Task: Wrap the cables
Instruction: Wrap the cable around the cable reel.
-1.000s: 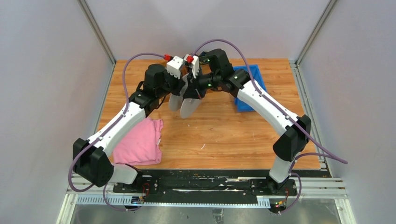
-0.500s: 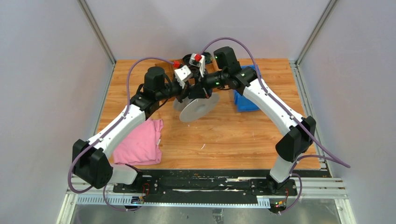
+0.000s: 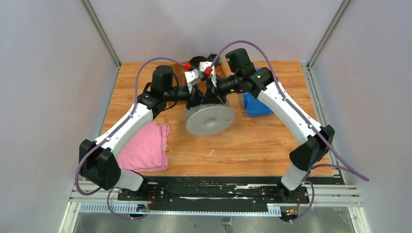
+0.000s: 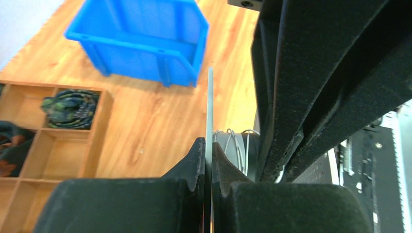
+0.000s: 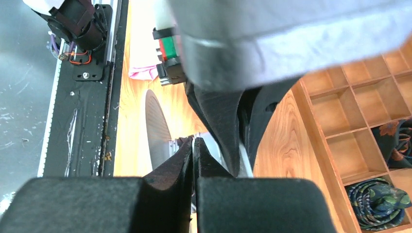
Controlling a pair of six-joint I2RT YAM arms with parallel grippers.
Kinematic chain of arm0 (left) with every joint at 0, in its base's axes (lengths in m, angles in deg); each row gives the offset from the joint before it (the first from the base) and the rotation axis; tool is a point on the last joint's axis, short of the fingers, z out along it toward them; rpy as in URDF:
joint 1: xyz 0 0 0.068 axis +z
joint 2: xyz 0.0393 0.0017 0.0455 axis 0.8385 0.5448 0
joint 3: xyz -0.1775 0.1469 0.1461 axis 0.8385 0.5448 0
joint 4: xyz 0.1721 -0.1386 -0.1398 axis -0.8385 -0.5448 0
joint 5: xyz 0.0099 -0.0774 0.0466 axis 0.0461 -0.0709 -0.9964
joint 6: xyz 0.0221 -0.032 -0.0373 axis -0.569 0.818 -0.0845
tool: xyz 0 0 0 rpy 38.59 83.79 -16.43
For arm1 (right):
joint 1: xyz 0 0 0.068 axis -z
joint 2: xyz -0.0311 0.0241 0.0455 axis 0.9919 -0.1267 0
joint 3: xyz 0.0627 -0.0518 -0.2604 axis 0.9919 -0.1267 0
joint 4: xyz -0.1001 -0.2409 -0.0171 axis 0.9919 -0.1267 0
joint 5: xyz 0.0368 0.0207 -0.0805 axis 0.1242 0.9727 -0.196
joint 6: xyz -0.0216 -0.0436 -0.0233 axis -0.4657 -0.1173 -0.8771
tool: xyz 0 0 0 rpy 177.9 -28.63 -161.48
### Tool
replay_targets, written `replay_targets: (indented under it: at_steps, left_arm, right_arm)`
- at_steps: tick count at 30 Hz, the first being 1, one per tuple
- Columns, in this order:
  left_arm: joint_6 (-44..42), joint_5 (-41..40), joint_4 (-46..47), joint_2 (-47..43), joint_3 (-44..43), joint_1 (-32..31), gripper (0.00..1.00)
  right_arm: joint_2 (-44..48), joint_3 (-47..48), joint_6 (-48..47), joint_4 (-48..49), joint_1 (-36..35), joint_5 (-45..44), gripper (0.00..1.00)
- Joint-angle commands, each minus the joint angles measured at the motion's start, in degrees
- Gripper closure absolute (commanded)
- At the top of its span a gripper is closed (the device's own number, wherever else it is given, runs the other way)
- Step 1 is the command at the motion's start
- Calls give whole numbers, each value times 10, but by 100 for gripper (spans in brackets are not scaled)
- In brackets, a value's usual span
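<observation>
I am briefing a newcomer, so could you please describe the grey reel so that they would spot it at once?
On the wooden table, look at the far middle, where both arms meet. The left pincer pinches a grey reel there, and the right pincer pinches its thin pale cable. It is the only flat round disc, between pink cloth and blue bin.

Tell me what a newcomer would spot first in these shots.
A grey spool at the middle of the table, with the left gripper shut on its thin rim and the right gripper shut on its wire. Thin pale wire is wound on its hub. Then the colours: a pink cloth near left and a blue bin far right.
</observation>
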Motion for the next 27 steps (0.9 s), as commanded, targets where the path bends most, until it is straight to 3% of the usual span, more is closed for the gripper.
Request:
replay_targets:
  at_steps: [1, 5, 14, 27]
  left_arm:
    - [1, 82, -55, 20, -39, 2, 100]
    - [1, 101, -78, 28, -53, 3, 100]
    - [63, 175, -69, 46, -80, 7, 100]
    - [97, 241, -115, 86, -149, 20, 100]
  right_arm:
    - [20, 44, -105, -21, 5, 5, 99]
    - [8, 71, -152, -72, 3, 5, 99]
    - [44, -3, -236, -70, -10, 10, 99]
    - [61, -31, -357, -158, -11, 64, 99]
